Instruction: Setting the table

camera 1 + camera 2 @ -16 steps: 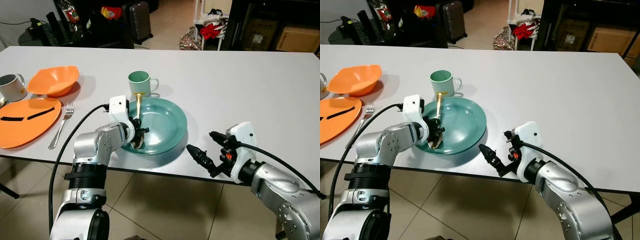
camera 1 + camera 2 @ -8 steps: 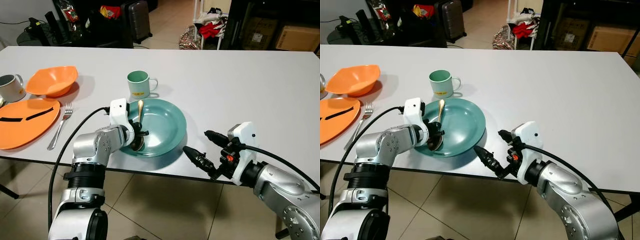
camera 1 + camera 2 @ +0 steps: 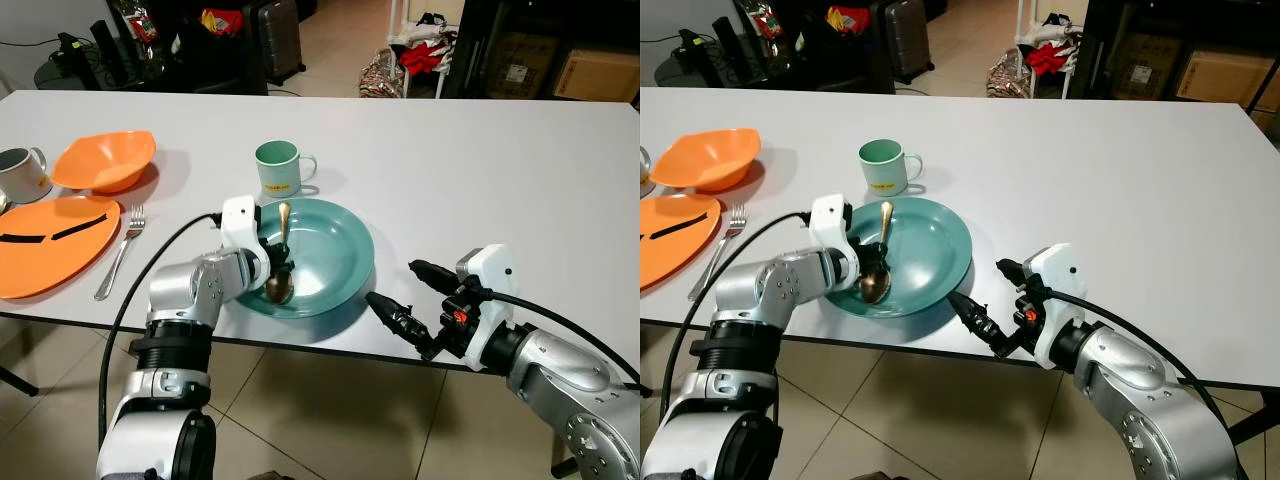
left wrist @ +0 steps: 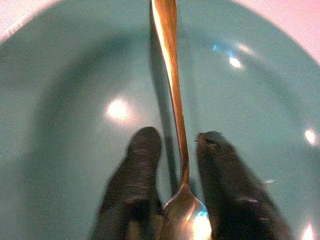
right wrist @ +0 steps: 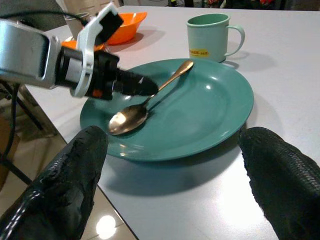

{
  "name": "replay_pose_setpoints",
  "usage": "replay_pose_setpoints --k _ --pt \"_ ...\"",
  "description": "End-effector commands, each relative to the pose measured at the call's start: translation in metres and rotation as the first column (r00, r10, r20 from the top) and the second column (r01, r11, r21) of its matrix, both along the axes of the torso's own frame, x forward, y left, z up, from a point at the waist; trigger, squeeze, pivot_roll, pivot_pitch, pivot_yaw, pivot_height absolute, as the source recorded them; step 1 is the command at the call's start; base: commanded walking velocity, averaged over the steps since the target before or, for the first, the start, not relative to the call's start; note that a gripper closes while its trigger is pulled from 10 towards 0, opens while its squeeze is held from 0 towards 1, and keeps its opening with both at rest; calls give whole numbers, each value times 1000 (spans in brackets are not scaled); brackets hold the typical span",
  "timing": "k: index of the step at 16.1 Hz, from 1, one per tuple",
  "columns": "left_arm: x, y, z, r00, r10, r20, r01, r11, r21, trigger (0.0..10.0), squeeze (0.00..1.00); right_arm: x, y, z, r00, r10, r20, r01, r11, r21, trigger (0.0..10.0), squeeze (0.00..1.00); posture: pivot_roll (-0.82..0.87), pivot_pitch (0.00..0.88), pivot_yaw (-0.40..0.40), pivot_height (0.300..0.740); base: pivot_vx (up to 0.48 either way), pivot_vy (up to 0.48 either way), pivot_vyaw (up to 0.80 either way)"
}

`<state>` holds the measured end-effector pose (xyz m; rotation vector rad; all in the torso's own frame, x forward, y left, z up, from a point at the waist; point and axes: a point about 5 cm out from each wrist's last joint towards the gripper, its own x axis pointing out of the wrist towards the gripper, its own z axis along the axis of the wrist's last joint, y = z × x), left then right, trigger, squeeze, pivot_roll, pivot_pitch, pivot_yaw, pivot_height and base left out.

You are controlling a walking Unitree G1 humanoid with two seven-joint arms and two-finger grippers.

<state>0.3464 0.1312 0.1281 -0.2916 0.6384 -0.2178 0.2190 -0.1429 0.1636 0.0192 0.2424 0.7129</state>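
A gold spoon (image 3: pixel 282 240) rests in the teal plate (image 3: pixel 335 255) near the table's front edge. Its handle points toward the green mug (image 3: pixel 277 166) behind the plate. My left gripper (image 3: pixel 277 270) is parted around the spoon's neck just above the bowl. In the left wrist view its two black fingers (image 4: pixel 134 172) flank the spoon (image 4: pixel 172 75) over the plate (image 4: pixel 75 75). My right gripper (image 3: pixel 393 282) is open and holds nothing. It hovers at the table's front edge, just right of the plate, and its spread fingers (image 5: pixel 67 182) face the plate (image 5: pixel 210 107).
At the far left are an orange bowl (image 3: pixel 108 160), an orange plate (image 3: pixel 50 243) carrying black chopsticks, a fork (image 3: pixel 122 250) and a grey mug (image 3: pixel 22 173). The white table (image 3: pixel 500 170) is bare on the right. Bags and boxes lie on the floor beyond the table.
My left gripper has turned the spoon in the plate, so its handle has swung away from the mug and its bowl has shifted right. The right gripper has edged slightly left.
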Motion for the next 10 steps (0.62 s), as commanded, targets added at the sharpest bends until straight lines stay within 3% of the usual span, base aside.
replay_pose_setpoints --k 1,2,3,5,9,10 --pt "4 4 8 999 10 35 -11 1000 14 10000 1000 -1 2 2 1000 22 13 -22 1000 7 10000 0 -145 31 107 740 0 0 0" --pt "6 4 15 997 13 77 -15 1000 17 10000 584 0 1 2 1000 20 16 -21 1000 6 10000 0 -144 27 105 740 0 0 0" --pt "7 4 19 995 7 99 -10 1000 25 10000 8 0 1 3 1000 20 17 -20 1000 5 10000 0 -145 27 105 740 0 0 0" --pt "6 4 35 982 -18 189 3 997 80 10000 0 2 0 4 1000 13 26 -13 1000 9 10000 0 -144 11 105 740 0 0 0" --pt "-7 12 47 964 -4 267 -49 980 194 10000 0 6 0 5 999 -6 42 6 1000 13 10000 0 -143 0 106 740 0 0 0" --pt "-15 14 58 931 -29 364 -65 968 243 10000 0 8 0 6 998 -34 46 33 999 21 10000 0 -145 0 109 740 0 0 0"
